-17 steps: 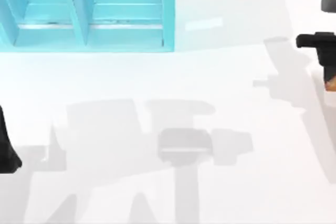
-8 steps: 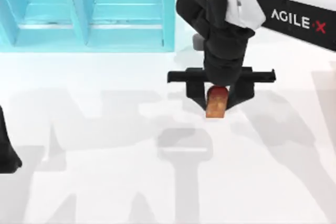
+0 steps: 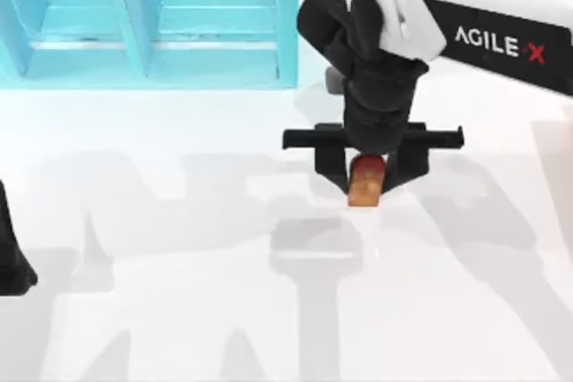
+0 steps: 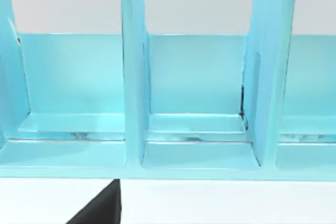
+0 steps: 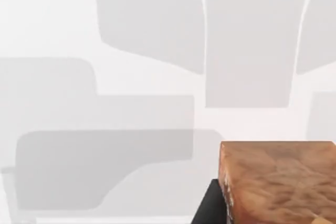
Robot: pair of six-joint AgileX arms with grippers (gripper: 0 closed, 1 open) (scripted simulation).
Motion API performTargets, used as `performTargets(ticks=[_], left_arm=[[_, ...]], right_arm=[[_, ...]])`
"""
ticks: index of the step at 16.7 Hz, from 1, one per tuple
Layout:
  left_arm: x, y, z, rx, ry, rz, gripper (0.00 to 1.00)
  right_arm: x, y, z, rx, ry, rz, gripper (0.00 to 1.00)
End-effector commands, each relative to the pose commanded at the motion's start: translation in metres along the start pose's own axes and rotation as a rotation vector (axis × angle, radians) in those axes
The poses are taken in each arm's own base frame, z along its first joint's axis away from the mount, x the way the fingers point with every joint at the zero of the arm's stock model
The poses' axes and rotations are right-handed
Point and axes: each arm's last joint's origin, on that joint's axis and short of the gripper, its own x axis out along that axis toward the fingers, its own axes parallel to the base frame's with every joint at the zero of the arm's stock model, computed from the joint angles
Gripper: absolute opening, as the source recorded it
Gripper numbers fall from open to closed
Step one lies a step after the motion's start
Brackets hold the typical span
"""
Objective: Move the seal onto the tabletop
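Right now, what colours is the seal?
The seal: red upper part, orange-amber lower part; clearest in the top view.

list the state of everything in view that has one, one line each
seal: upright, clamped between the right gripper's fingers, above the tabletop
right gripper: shut on the seal, right of the table's middle
left gripper: parked at the left edge
shelf unit: compartments facing the arms, bare
tabletop: seal not yet released on it

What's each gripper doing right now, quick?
Right gripper: shut on the seal, above the tabletop.
Left gripper: cannot be told, parked at the table's left edge.
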Motion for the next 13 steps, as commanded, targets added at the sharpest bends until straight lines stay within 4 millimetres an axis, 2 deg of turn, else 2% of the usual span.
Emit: performTargets(ticks=[8,11,13], left_arm=[[0.0,0.0,0.0,0.0,0.0,0.0,1.0],[0.0,0.0,0.0,0.0,0.0,0.0,1.0],[0.0,0.0,0.0,0.0,0.0,0.0,1.0]], right_arm=[[0.031,0.002,0.0,-0.005,-0.006,0.002,0.0],[0.032,0.002,0.0,-0.005,-0.005,0.002,0.0],[0.032,0.002,0.0,-0.005,-0.005,0.002,0.15]])
